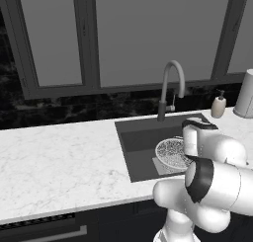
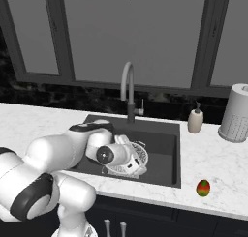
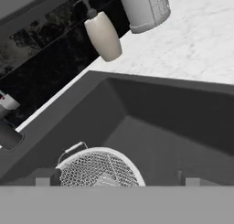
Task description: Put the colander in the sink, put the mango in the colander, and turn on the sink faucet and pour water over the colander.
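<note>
No readable text, label, brand, number or sign stands on anything here, neither on the soap dispenser (image 2: 195, 121) nor on the white canister (image 2: 235, 113).

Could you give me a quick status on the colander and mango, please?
Gripper jaws open, just above the colander. Colander down in the sink. Mango on the counter, right of the sink. Nothing in the way.

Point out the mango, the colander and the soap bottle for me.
mango (image 2: 203, 187), right base view, middle of the fruit.
colander (image 3: 98, 168), hand view, mesh inside the bowl.
soap bottle (image 3: 104, 35), hand view, beige body.
</note>
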{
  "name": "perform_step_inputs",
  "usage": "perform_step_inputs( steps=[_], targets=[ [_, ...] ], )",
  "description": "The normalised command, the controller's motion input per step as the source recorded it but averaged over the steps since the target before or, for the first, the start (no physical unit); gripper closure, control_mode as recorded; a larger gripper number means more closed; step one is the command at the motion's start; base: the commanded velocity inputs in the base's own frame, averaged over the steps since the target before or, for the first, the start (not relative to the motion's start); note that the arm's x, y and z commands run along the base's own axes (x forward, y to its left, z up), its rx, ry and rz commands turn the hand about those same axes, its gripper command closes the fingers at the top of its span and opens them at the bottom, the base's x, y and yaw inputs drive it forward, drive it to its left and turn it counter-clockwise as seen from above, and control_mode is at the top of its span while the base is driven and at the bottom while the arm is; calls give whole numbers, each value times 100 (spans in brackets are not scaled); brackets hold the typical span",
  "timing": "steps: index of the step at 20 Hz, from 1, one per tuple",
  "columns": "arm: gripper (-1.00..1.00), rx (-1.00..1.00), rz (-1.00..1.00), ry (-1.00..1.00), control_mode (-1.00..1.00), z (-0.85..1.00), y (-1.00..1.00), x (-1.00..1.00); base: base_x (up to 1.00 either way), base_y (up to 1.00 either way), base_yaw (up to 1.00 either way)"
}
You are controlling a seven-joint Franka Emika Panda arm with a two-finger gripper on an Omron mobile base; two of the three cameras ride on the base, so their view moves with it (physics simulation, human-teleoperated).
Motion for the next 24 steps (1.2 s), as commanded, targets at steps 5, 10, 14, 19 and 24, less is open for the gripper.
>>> perform_step_inputs(
  steps=[5,10,14,19,24],
  targets=[
    [-100,0,0,0,-100,100,-57,-7,0,0,0],
    [-100,0,1,9,-100,100,-60,-39,0,0,0],
    [-100,0,4,11,-100,100,-49,-50,0,0,0],
    [-100,0,5,1,-100,100,-44,-39,0,0,0],
    [-100,0,4,7,-100,100,-30,-33,0,0,0]
  ],
)
